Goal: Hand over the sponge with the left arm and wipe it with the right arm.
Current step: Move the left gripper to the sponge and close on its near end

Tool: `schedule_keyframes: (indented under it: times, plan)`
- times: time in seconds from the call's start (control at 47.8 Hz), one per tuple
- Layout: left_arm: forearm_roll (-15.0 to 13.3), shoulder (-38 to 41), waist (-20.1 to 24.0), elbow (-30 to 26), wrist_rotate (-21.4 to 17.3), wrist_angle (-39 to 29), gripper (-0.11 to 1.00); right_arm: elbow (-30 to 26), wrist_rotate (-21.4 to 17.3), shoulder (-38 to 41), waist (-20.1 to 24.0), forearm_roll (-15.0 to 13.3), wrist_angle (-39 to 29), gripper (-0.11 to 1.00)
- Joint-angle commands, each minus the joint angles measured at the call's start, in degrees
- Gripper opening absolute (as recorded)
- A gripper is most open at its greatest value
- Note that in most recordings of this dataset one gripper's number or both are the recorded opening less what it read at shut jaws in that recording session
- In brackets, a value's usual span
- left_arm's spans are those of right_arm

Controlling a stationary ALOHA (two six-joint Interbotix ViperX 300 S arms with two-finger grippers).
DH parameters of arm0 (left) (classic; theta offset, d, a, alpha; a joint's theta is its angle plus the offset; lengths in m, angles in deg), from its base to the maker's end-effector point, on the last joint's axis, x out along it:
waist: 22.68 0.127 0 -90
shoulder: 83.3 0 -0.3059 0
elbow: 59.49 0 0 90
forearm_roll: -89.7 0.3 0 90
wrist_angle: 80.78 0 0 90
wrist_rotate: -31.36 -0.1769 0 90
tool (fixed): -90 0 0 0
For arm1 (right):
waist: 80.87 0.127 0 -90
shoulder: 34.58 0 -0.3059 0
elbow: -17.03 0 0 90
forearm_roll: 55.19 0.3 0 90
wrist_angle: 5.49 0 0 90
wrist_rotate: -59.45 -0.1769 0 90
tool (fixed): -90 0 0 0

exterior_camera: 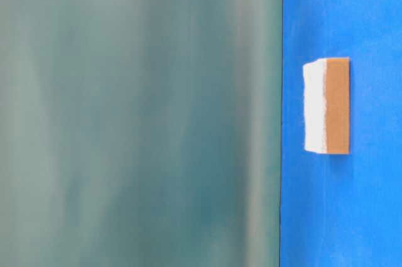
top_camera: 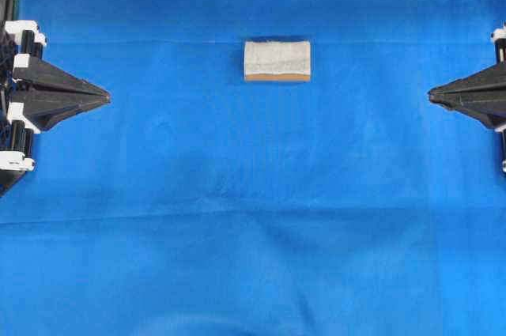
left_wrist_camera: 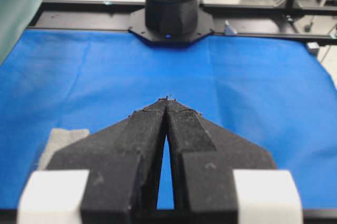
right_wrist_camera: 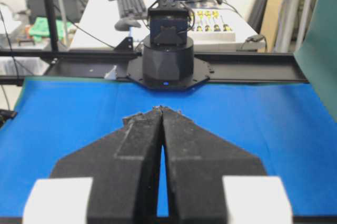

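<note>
Blue cloth (top_camera: 253, 233) is covering the whole work surface, lying mostly flat with faint fold lines running across it. In the table-level view a blurred grey-green backdrop (exterior_camera: 138, 116) is filling the left part of the picture, meeting the cloth along a straight edge.

Left arm's gripper (top_camera: 104, 97) is sitting at the left edge of the overhead view, pointing toward the middle. Its two black fingers (left_wrist_camera: 150, 129) are pressing together at the tips, nothing between them. White mounts (top_camera: 22, 28) are showing on the housing. From its wrist camera the opposite arm's round black base (left_wrist_camera: 171, 16) is facing it across the cloth.

Right arm's gripper (top_camera: 432, 96) is sitting at the right edge, pointing inward toward the left one, well apart from it. Its fingers (right_wrist_camera: 142, 139) are likewise meeting at the tips and holding nothing. Its wrist view is showing the other arm's base (right_wrist_camera: 168, 60) on a black rail, with a cluttered bench behind.

Sponge (top_camera: 277, 60) is lying flat on the cloth between the two grippers, toward the far side of the overhead view, touched by neither. Grey-white scouring face is pointing up, thin tan-orange layer showing along its near edge. In the left wrist view one grey corner is peeking out beside the left finger.
</note>
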Motion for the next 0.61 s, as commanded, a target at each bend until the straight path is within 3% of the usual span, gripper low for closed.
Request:
schedule_keyframes:
  times: [0.0,0.188,0.481,0.586]
  plan:
    - [-1.05,1.49,2.20,-1.58,-0.35,-0.79,0.00,-1.23,0.35,0.97,-0.35,0.00,-0.18,0.00]
    - [-1.05,6.59,5.63,-3.96,-0.79,-1.14,0.00,-3.08,0.18,2.72,-1.32,0.09,-5.10,0.00]
    - [-1.05,22.06,10.11,-9.76,-4.83,-0.88,0.01,-3.16,0.18,2.99,-2.20,0.00,-5.45,0.00]
    - [-1.05,28.92,11.07,-13.45,-6.24,-1.58,0.22,-3.16,-0.09,2.99,-2.29,0.00,-5.45,0.00]
